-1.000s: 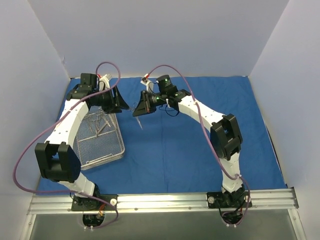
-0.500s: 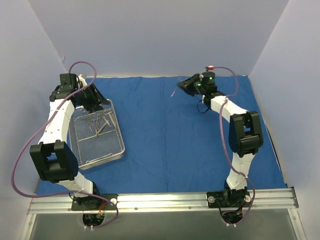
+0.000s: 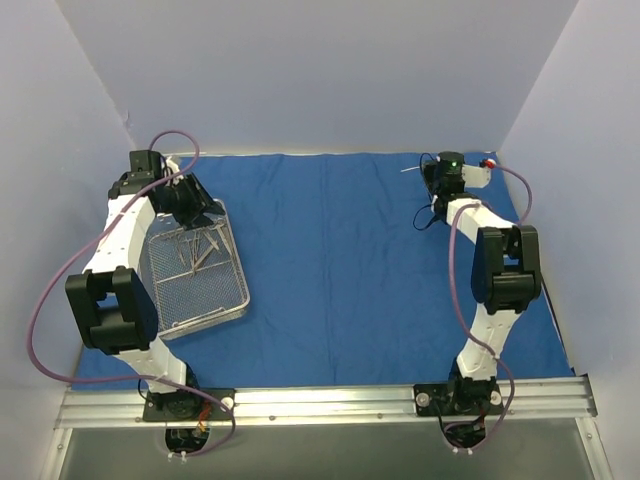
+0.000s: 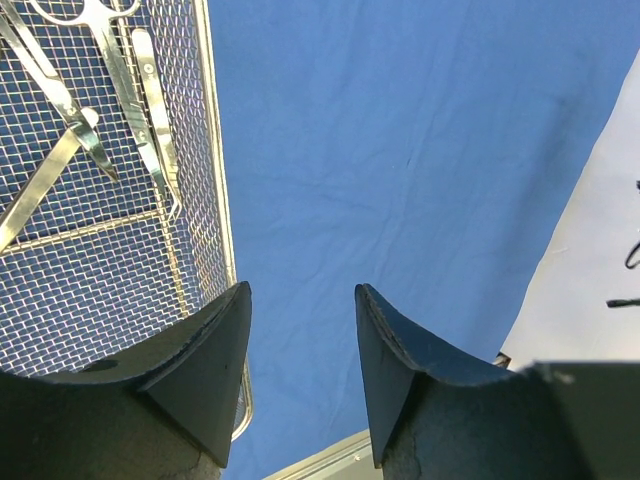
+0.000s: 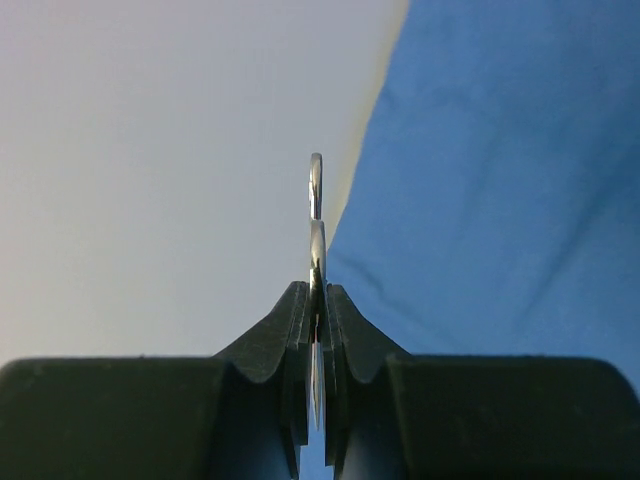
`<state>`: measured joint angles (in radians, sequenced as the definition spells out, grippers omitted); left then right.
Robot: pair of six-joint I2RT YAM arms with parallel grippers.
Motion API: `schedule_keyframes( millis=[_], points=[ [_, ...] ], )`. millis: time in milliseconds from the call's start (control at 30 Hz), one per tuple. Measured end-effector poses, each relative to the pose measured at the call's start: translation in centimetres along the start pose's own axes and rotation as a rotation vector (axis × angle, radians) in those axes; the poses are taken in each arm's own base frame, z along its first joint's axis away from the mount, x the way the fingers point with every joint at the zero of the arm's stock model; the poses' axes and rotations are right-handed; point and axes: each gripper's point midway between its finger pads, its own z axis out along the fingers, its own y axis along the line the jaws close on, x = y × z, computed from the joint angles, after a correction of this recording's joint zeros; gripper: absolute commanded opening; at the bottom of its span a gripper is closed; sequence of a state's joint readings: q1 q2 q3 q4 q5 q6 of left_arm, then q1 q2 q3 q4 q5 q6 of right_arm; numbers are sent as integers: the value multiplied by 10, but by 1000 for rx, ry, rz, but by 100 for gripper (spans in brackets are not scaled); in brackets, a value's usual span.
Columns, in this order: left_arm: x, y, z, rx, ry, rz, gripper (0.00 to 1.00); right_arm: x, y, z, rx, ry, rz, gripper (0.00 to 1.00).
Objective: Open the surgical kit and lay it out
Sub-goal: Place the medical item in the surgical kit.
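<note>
Your right arm has been swinging away from the middle of the royal-blue cloth wrap and is now reaching over its far right corner, carrying one thin silver scissor-handled instrument. The right claw is clamping together on that instrument, which is showing edge-on and sticking out past the fingertips, above the cloth's far edge.

Your left arm has shifted a little to the left at the same time. The left claw is hovering with its fingers apart and nothing between them, above the far end of the shallow rectangular silver wire-mesh tray. The tray is sitting on the left side of the cloth, with the remaining silver instruments lying loose in its far end.

I am judging from this that one piece is leaving the kit for laying out at the far right, while most are waiting in the tray. You are seeing no brand, label or writing that can be read.
</note>
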<state>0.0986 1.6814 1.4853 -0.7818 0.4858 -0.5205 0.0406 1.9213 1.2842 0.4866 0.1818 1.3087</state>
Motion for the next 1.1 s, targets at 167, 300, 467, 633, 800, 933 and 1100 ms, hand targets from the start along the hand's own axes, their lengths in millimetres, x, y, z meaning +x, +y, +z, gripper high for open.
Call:
schedule_keyframes(
  millis=[167,300,467,633,800,933,1100],
  points=[
    [5,-3,3,9,18,4,54,-22,-37,9,87,-97,28,0],
    [11,-6,9,15,43,6,53,-35,-66,19,149,-147,21,0],
    [15,-4,17,8,68,0,53,-45,-106,34,232,-184,6,0],
    [15,-3,18,5,69,2,53,-50,-126,58,269,-198,-7,0],
    [15,-2,18,1,69,5,53,-56,-127,80,261,-198,-23,0],
    [16,-1,18,-3,70,3,53,-59,-125,86,252,-183,-35,2],
    [15,-1,18,-4,70,1,53,-63,-126,88,248,-165,-30,11]
  ],
)
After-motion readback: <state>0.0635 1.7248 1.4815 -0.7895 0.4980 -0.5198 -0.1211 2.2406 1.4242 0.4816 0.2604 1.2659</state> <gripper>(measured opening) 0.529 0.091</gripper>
